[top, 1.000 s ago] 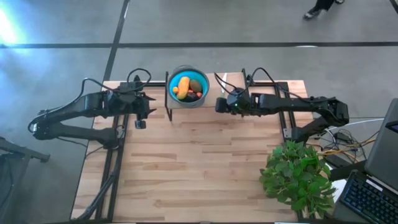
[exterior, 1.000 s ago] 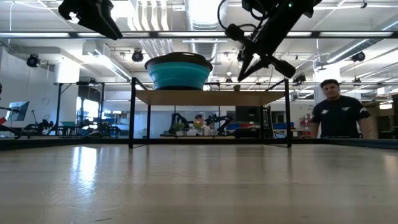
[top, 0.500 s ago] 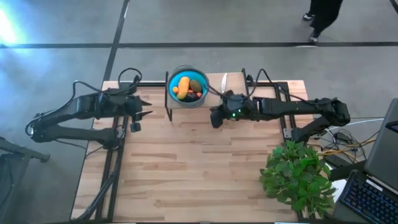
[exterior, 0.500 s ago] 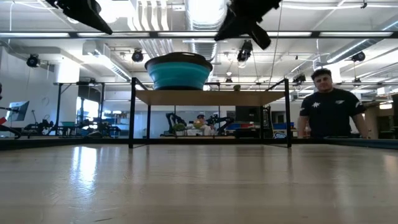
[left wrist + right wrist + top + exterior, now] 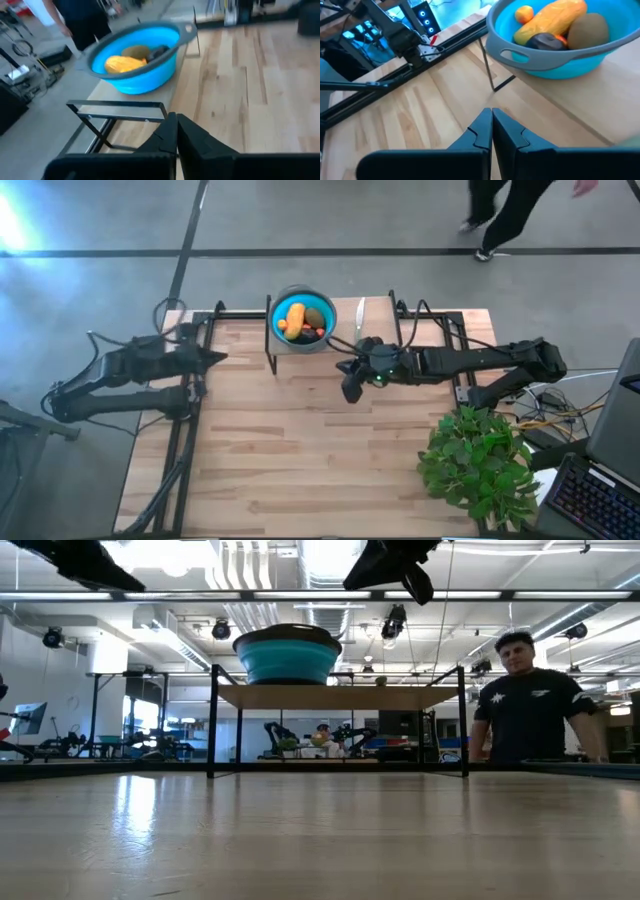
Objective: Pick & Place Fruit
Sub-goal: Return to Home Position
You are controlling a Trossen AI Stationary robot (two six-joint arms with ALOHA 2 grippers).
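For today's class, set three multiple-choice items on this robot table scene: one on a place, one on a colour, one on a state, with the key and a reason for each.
1. Where does the fruit lie?
A. on the bare tabletop
B. in the blue bowl on the shelf
C. between a gripper's fingers

2. What colour is the longest piece?
A. orange-yellow
B. white
C. purple

3. How does the right gripper stand?
A. shut, holding nothing
B. shut on a fruit
C. wide open

Key:
1 B, the pieces sit together inside the bowl.
2 A, the right wrist view shows it orange-yellow.
3 A, its fingers meet with nothing between them, as do those of the left gripper.
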